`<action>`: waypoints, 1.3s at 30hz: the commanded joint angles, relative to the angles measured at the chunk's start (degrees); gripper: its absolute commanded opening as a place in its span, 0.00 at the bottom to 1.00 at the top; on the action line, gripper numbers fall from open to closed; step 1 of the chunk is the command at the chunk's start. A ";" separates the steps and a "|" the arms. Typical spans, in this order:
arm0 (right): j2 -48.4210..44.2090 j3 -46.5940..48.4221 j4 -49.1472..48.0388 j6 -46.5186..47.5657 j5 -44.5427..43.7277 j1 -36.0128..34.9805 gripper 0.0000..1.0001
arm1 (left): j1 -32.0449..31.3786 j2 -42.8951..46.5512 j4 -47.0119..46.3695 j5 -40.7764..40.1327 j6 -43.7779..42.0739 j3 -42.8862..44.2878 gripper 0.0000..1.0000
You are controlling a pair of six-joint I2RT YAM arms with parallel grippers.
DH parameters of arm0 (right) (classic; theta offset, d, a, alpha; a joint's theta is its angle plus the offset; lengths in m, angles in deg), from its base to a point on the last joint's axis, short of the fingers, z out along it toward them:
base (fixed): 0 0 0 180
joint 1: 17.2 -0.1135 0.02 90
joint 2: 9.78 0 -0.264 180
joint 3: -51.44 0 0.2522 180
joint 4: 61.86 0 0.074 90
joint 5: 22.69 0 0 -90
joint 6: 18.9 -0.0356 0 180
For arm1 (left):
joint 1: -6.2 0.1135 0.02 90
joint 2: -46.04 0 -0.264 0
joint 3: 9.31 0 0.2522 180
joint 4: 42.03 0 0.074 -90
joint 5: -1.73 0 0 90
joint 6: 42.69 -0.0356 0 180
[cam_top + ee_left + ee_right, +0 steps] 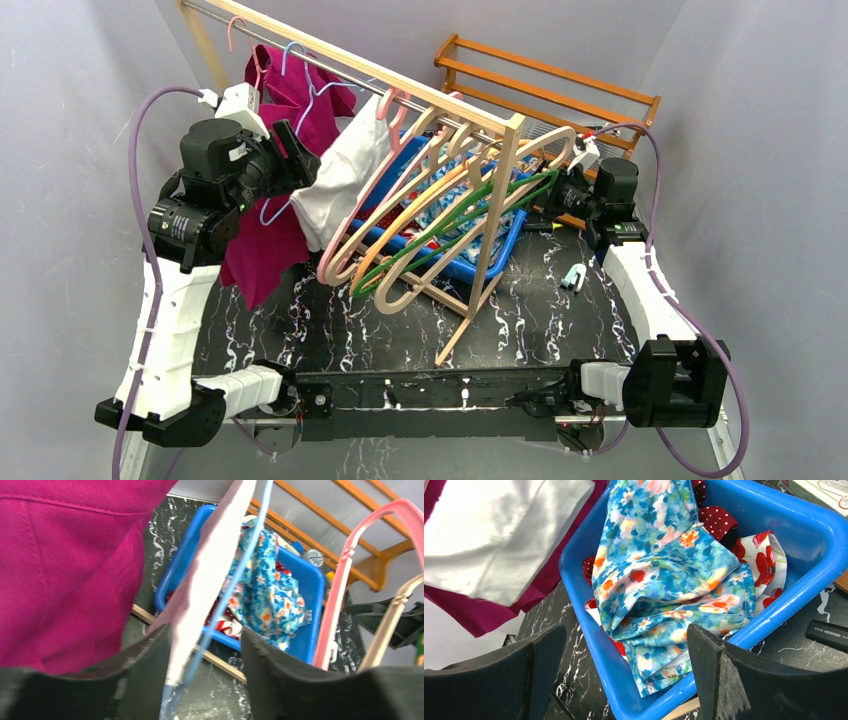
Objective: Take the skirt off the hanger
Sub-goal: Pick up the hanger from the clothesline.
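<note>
Tilted plastic and wooden hangers (452, 222) screen the near side of the blue plastic bin (819, 527). Left of it, white cloth (345, 185) and magenta garment (262, 255) block passage; nearer, black marbled surface (330, 330) lies open.

White skirt (335, 185), dark pink cloth (262, 250), blue bin (819, 530). The flowery cloth (664, 580) is blue and orange. Black table (330, 330) with white swirls.

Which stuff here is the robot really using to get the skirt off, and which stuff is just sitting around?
For the job:
- white garment, likely the skirt
- thin light-blue hanger
- left end effector, fingers either side of both

Just lying about:
- blue bin
- floral cloth in it
- empty hangers
- magenta garment
- wooden rack behind
</note>
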 commanded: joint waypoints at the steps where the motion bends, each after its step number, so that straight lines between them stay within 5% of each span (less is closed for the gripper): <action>1: -0.60 1.03 -1.86 -0.05 0.56 -0.18 0.98 | 0.13 -0.25 -0.54 1.63 0.29 1.84 0.63; 4: -0.60 1.17 -1.78 -0.01 0.48 -0.19 0.99 | 0.15 -0.93 -0.28 2.50 0.06 2.46 0.68; 14: -0.52 1.27 -1.77 -0.01 0.47 -0.24 0.98 | 0.15 -0.34 -0.53 2.46 0.60 2.61 0.27; 24: -0.46 1.17 -1.77 -0.03 0.56 -0.25 0.98 | 0.13 0.75 1.20 1.76 0.44 4.01 0.33; 34: -0.78 1.23 -1.53 -0.10 0.39 -0.21 0.98 | 0.06 -0.04 1.16 3.20 0.25 4.67 0.00; 39: -0.62 1.32 -1.55 -0.14 0.39 -0.20 0.98 | 0.14 0.36 0.09 4.09 0.15 4.98 0.00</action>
